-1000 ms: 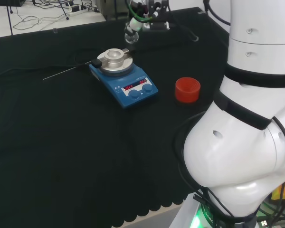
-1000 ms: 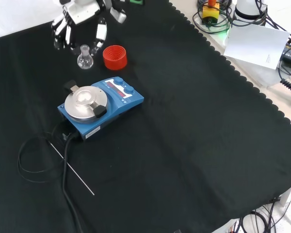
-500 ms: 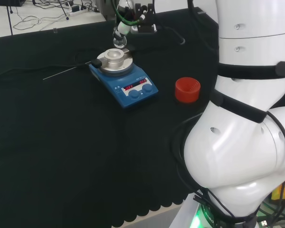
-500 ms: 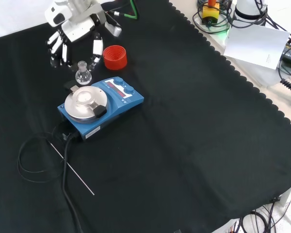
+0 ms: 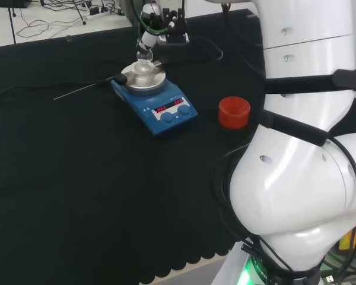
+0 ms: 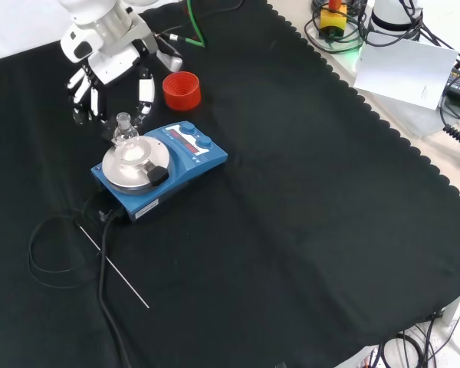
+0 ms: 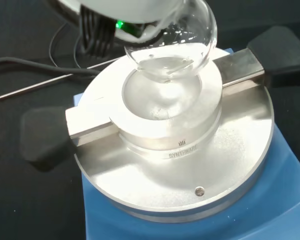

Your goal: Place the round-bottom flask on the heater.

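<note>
In the front view the near half of the black cloth is bare apart from a thin metal rod and a looped black cable at the left. Beyond them stands the blue heater with its round silver plate and raised well, two black handle ends sticking out at its sides. The clear glass round-bottom flask hangs directly over that well, neck up; in the wrist view its bulb sits just above the hollow, with a slim gap between glass and metal, so it looks not quite seated. The black and white hand reaches down from farther off, its fingers pointing down on either side of the neck; they appear to pinch it near the rim, though the contact itself is hard to make out. Right of the heater and a little farther away sits a red ribbed ring stand, empty. In the head view the flask lines up over the plate too. So the carry looks done; what remains, by my reading, is the last lowering into the well and letting go.
</note>
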Controlling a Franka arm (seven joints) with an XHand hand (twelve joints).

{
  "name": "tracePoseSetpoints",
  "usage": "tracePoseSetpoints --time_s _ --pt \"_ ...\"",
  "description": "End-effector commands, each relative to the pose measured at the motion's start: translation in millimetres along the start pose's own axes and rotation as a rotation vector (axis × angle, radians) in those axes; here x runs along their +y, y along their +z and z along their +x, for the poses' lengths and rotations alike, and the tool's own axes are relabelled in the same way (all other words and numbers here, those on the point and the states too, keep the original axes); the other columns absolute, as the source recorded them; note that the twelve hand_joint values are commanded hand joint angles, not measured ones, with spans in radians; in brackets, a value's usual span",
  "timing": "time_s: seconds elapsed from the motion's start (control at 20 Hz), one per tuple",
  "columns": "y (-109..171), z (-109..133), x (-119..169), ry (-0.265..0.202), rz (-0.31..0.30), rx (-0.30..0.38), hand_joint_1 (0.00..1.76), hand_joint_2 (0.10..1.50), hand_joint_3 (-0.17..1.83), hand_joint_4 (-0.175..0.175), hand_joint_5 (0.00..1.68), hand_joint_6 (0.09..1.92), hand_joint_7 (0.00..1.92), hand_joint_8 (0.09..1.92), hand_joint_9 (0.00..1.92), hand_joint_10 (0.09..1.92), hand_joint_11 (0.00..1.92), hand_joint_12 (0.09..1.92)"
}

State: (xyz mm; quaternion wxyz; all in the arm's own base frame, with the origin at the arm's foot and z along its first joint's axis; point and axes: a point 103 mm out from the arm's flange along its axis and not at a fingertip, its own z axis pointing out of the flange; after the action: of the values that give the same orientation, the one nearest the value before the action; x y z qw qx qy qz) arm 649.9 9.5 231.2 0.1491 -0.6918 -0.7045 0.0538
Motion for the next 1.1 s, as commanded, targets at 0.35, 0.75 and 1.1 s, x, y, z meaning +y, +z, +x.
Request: tracePoseSetpoints --time_s 0.35,0.75,1.1 --pt "16 -3 8 -0.003 0.047 0.017 1.10 0.69 0.76 0.083 1.11 1.00 0.30 0.66 0.62 0.60 0.18 1.39" --pt "22 1 11 -0.008 0.052 0.034 1.10 0.69 0.76 0.081 1.11 1.00 0.30 0.67 0.62 0.60 0.18 1.39" --pt "26 3 8 -0.029 0.083 0.028 1.01 0.74 0.53 0.010 0.93 0.89 0.19 0.68 0.45 0.68 0.03 1.43"
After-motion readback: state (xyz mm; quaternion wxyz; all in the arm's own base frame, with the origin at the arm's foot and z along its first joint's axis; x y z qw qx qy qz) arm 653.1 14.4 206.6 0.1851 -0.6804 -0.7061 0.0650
